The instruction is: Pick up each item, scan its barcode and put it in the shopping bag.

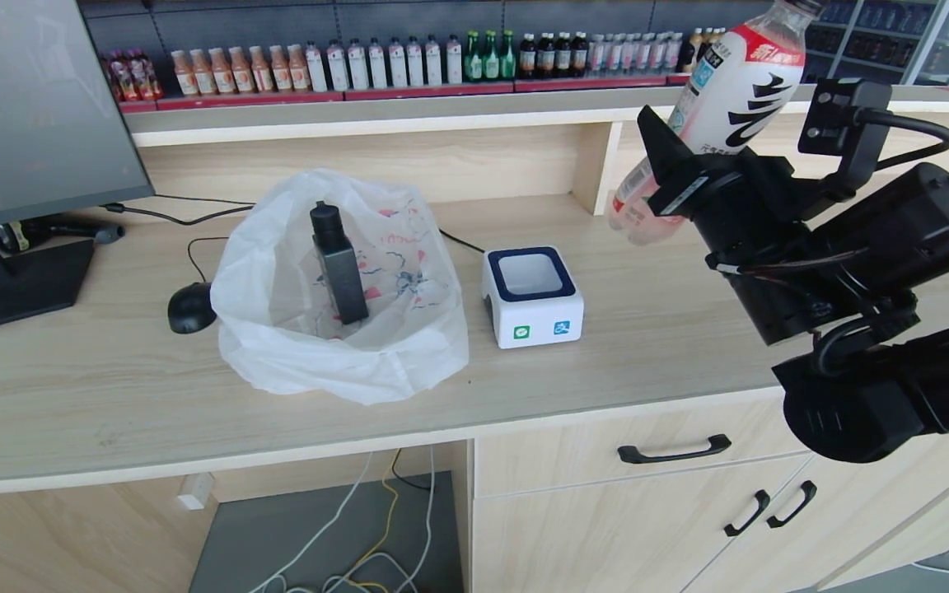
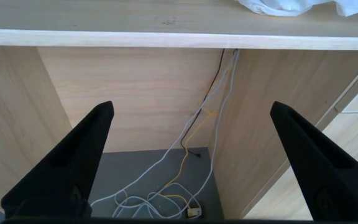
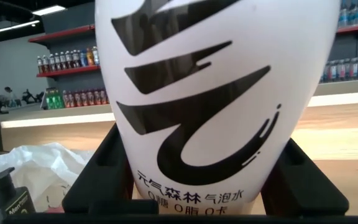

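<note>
My right gripper [image 1: 676, 177] is shut on a pink drink bottle [image 1: 722, 107] with a white label, held tilted above the right part of the counter, to the right of the white scanner box [image 1: 532, 295]. In the right wrist view the bottle [image 3: 216, 106] sits between the black fingers [image 3: 95, 180]. A white plastic shopping bag [image 1: 343, 288] stands open at the counter's middle with a dark grey pump bottle [image 1: 338, 263] upright inside; the bag [image 3: 36, 168] and pump bottle [image 3: 8, 196] also show to the left of the held bottle. My left gripper [image 2: 191, 162] is held open in front of the counter edge, higher than the counter top, holding nothing.
A black mouse [image 1: 191, 307] lies left of the bag, and a monitor [image 1: 30, 107] stands at the far left. Behind the counter a raised shelf carries a row of drink bottles [image 1: 409, 62]. Drawers [image 1: 672, 453] sit under the counter's right side, cables [image 2: 185, 168] beneath its middle.
</note>
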{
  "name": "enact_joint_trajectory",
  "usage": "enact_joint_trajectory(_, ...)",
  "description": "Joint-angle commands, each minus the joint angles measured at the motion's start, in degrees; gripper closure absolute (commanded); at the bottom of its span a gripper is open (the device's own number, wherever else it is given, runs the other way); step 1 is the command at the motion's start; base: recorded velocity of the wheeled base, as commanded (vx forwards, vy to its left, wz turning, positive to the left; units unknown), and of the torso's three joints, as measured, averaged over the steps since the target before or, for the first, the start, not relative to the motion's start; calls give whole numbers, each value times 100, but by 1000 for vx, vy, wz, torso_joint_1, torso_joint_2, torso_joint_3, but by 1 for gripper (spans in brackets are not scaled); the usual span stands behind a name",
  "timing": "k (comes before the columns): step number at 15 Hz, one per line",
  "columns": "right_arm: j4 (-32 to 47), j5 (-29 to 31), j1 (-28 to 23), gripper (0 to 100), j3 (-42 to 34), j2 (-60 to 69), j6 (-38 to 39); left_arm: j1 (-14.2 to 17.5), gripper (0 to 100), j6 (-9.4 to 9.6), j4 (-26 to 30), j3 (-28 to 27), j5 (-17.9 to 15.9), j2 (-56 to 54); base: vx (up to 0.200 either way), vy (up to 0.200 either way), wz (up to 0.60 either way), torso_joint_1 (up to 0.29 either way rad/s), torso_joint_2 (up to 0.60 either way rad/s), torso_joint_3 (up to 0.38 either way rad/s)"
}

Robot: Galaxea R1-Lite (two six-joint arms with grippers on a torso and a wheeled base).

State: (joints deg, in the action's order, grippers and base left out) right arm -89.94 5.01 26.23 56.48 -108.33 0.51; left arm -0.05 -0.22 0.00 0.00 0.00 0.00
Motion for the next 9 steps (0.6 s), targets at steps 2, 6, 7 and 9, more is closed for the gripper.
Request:
enact_joint_trajectory(2,-6,0,5,100,12,-48,28,-4,0,-13,0,0,0,0,0,100,0,6,1,1)
enact_joint_trajectory(6,-6,0,-4,100,-5,-57,45,5,0,-13,0,0,0,0,0,200,0,0,4,4)
enact_joint_trajectory(7,-6,0,-4,100,3,-66,45,5,0,-13,0,0,0,0,0,200,0,17,2,-12)
enact_joint_trajectory(9,-6,0,-4,100,30,-119,45,-4,0,-13,0,0,0,0,0,200,0,-7,5,0)
